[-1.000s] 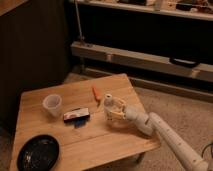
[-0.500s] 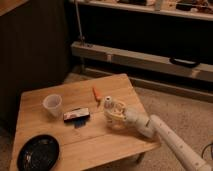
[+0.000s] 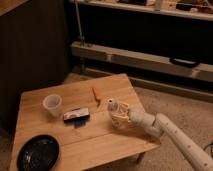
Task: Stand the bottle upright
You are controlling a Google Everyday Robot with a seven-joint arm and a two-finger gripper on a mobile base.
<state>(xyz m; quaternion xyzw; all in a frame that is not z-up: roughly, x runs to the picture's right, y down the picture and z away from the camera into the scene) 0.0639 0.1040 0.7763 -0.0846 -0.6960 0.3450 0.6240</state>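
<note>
The bottle (image 3: pixel 112 106) is small and pale with a whitish cap. It stands about upright on the right part of the wooden table (image 3: pixel 100 140). My gripper (image 3: pixel 119 115) reaches in from the lower right on its white arm (image 3: pixel 170 132) and is closed around the bottle's body. The bottle's lower part shows below the fingers.
A translucent plastic cup (image 3: pixel 52 105) stands at the table's left. A dark flat packet (image 3: pixel 76 116) lies in the middle, an orange item (image 3: pixel 97 93) behind it, and a black plate (image 3: pixel 38 153) at the front left corner. Shelving and a rail run behind the table.
The gripper and the bottle have shifted very slightly. Nothing else moved.
</note>
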